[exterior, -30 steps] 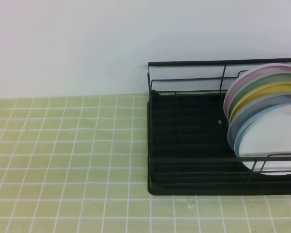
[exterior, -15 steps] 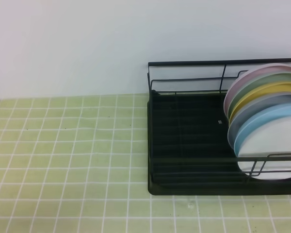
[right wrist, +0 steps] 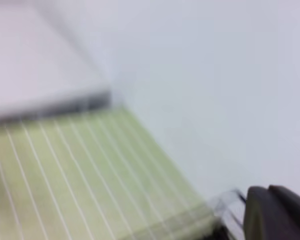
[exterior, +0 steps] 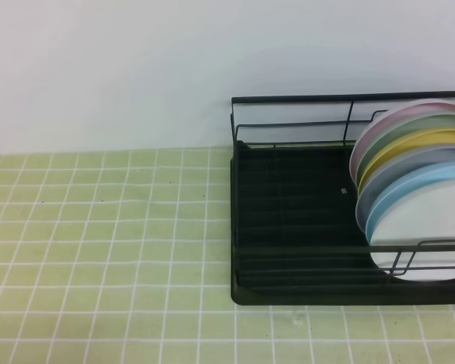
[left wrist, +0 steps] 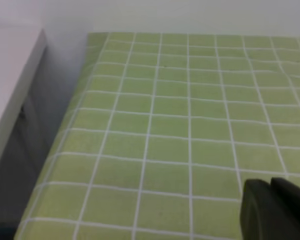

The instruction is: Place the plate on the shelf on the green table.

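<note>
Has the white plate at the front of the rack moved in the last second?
Yes. The white plate has settled slightly lower and more upright behind the shelf's front rail, against the light blue plate.

shelf (exterior: 303, 220): right end cut off by the picture's edge at 3 o'clock
plate (exterior: 425, 239): right part out of frame; lower part crossed by the front rail
coloured plates (exterior: 409, 140): only left rims show, overlapping
left claw (left wrist: 276, 210): only dark tips at 5 o'clock, cropped by the bottom edge
right claw (right wrist: 276, 212): blurred, cropped at 5 o'clock
bench (right wrist: 80, 170): smeared in the right wrist view
</note>
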Robot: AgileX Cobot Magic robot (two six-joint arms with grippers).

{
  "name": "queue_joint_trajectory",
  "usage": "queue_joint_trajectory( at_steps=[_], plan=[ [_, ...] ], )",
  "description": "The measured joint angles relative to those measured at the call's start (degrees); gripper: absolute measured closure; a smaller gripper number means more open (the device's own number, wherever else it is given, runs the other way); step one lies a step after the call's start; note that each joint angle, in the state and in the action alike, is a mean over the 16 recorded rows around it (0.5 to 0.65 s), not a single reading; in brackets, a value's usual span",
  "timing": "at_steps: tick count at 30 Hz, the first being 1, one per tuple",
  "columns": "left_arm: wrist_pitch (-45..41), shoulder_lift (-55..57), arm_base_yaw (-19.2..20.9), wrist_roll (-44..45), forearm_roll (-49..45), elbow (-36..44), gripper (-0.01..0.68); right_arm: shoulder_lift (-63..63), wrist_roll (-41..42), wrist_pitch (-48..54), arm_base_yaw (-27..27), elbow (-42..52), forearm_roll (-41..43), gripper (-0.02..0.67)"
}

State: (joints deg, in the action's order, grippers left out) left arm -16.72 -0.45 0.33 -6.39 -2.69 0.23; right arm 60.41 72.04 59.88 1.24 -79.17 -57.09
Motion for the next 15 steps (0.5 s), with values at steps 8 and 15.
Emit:
queue_joint_trajectory(
  at_steps=[8,15],
  plan=[
    [-1.6,0.0,3.3,0.8,2.0,0.0,0.673,-5.8,12.1,-3.1,0.0,0.1,-2.8,0.652],
    [-1.4,0.0,3.8,1.0,2.0,0.1,0.673,-11.4,10.9,-9.7,-1.0,3.2,10.3,0.652]
  ],
)
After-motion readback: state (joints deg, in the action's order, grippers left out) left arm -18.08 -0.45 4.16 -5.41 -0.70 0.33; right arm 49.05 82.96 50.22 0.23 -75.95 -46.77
